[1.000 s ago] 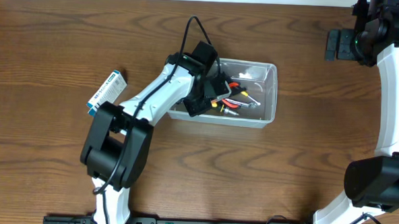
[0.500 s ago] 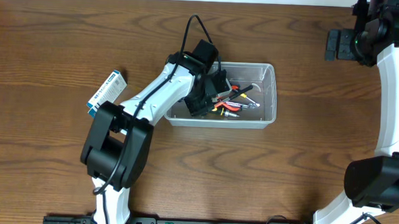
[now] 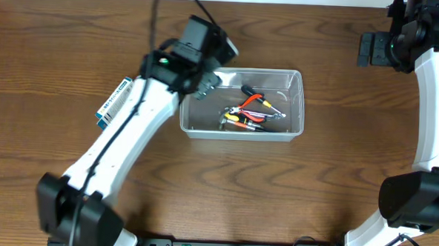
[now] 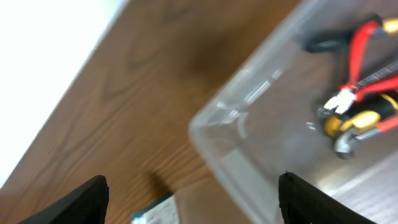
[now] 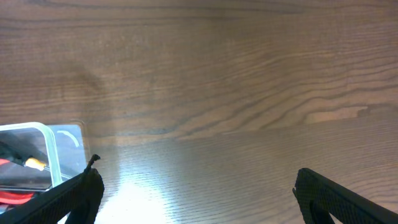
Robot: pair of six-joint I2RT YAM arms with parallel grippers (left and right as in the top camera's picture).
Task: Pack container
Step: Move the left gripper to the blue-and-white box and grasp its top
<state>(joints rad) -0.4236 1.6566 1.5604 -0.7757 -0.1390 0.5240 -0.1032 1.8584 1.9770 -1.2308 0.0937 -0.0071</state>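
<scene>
The container (image 3: 297,104), a clear greyish tub, sits mid-table with red- and yellow-handled hand tools (image 3: 251,113) lying in it. My left gripper (image 3: 206,82) hovers over the tub's back-left corner, open and holding nothing. In the left wrist view, the left gripper (image 4: 199,208) has its fingers (image 4: 87,199) spread wide above the container's corner (image 4: 242,118), with the tools (image 4: 351,106) off to the right. My right gripper (image 3: 373,48) rests far back right, open. In the right wrist view, the right gripper (image 5: 199,199) is over bare wood, with the container's edge (image 5: 53,155) at the left.
A small blue-and-white cardboard box (image 3: 116,100) lies left of the container, partly under my left arm; its corner shows as the box (image 4: 155,211) in the left wrist view. The table's white back edge (image 4: 43,56) is near.
My left gripper opened and pulled up and back out of the container toward its back-left corner. The tools stay in the tub, which straightened slightly. The right arm has not moved.
</scene>
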